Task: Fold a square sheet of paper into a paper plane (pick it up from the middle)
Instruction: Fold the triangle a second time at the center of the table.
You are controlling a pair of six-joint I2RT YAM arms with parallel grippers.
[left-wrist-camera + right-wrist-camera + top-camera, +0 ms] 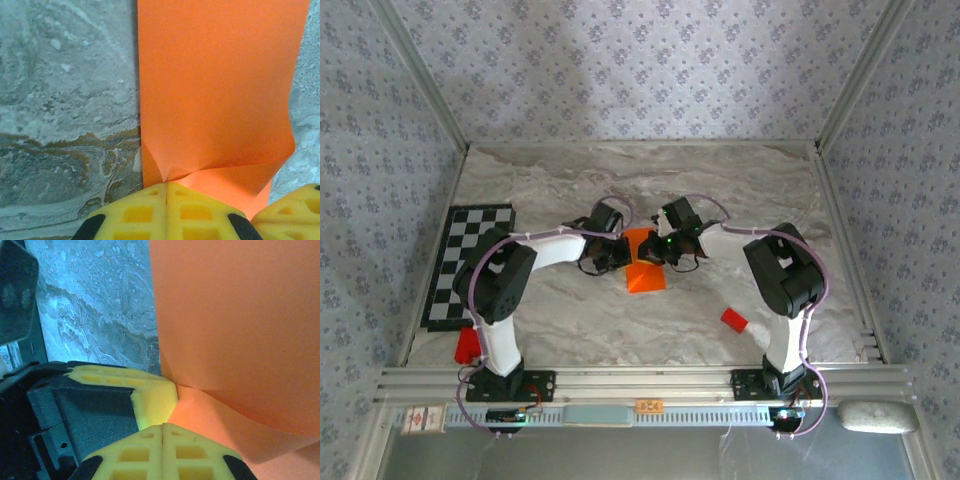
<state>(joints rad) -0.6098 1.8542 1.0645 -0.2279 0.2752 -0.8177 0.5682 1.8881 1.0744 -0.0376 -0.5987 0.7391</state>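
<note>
The marble surface (580,330) is mostly bare in the middle, and both arms reach in from their own sides to meet there over the square sheet of paper (645,273). The sheet is orange and already doubled into a band. Seen from above, its long axis runs from the near side toward the far wall, so the arms come at it across its width and neither is nearer than the other.

In the left wrist view, the band stretches straight ahead from the left hand (167,192). The yellow fingers are pressed together partway along its left side, and the paper puckers right into the seam between them, which reads as a pinch. The right hand (163,432) is closed tight just beside the left hand's finger (152,400), with the orange lying off to its right. It touches the paper, but I cannot tell whether any lies between its fingers.

I would judge that the next crease has to follow that long axis.
</note>
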